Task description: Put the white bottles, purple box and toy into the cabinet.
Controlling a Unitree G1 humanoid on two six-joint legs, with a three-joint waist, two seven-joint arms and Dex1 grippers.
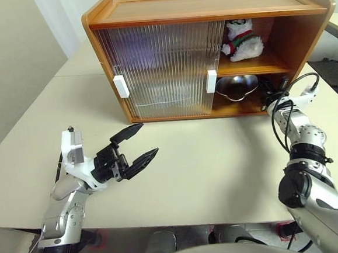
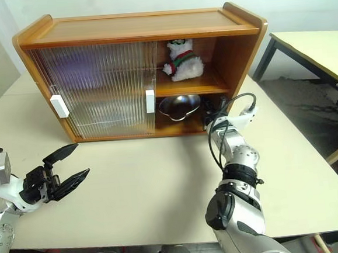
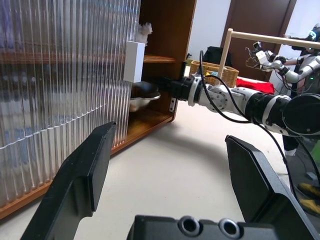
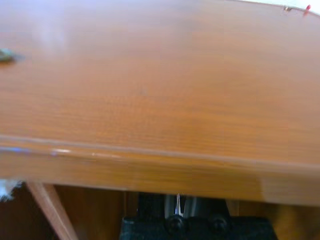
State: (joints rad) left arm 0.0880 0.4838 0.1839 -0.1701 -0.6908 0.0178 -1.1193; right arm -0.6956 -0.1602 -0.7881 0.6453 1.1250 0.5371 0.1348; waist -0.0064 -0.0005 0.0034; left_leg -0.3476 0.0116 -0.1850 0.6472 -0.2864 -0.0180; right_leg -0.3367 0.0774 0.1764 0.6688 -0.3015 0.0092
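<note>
While the right arm reaches into the open end of the cabinet (image 1: 206,9), its right gripper (image 1: 270,97) sits inside the lower shelf with its black fingers apart, and a shiny metal handle can be seen between them. Just beside that gripper, on the same lower shelf, lies a steel bowl (image 1: 236,87), tipped so its hollow faces outward. Directly above the gripper, on the upper shelf, stands the toy (image 1: 242,38), a fluffy white plush with a red-and-green scarf, upright against the cabinet's back. Both ribbed sliding doors (image 1: 158,68) are pushed over to the side away from the right gripper, and their two white handles, the left handle (image 1: 121,86) and the right handle (image 1: 211,81), stand between the two arms. Behind the ribbed panels a faint purplish tint shows on the upper shelf, but what lies there cannot be made out. Well apart from the cabinet, the left gripper (image 1: 136,145) hovers over the pale table (image 1: 206,158) with its two fingers spread wide and nothing between them, pointing toward the cabinet's closed doors. From the left wrist, the right arm's cabled forearm (image 3: 235,100) appears beyond those spread fingers, stretched toward the bowl in the shelf opening.
</note>
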